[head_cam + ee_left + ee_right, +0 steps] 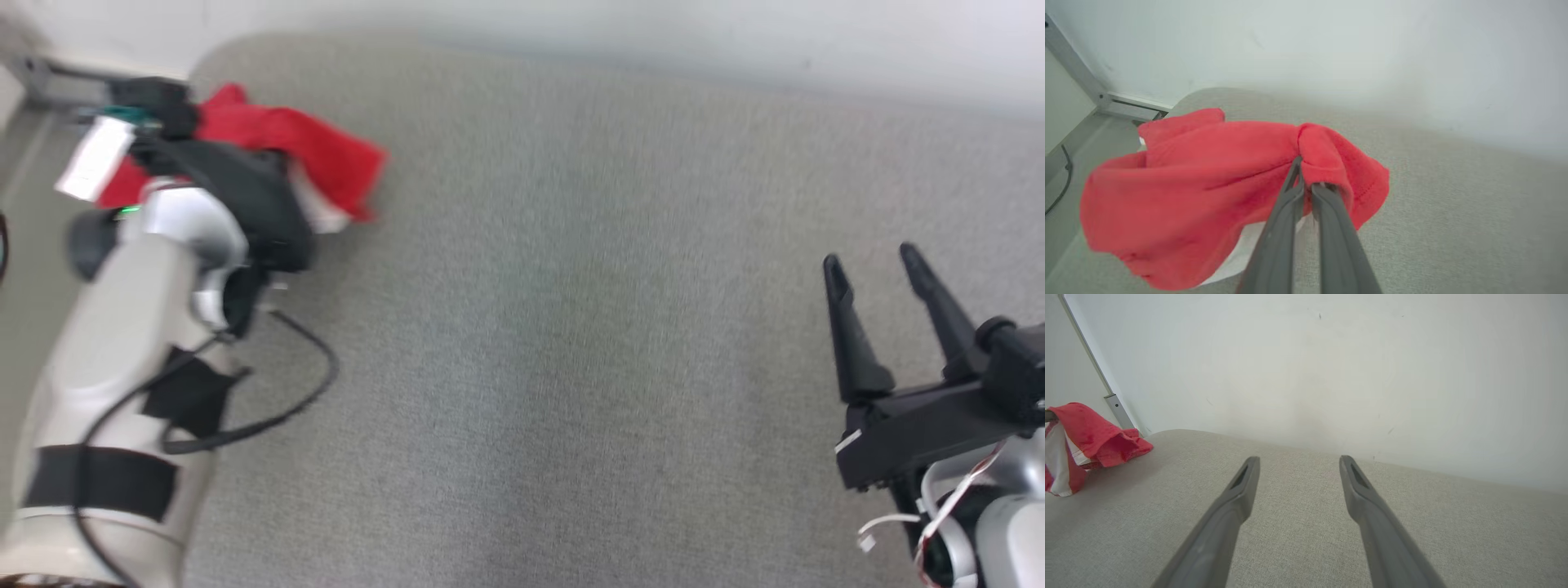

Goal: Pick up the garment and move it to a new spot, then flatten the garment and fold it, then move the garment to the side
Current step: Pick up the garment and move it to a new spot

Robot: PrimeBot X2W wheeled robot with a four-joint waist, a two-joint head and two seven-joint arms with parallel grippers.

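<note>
Garment (1188, 183), red with white showing underneath, hangs bunched over the far left corner of the grey counter (571, 327); the left tool (1306, 179) is pressed together, pinching a fold of it; the right tool (1299, 458) stands spread, well apart at the near right.
</note>
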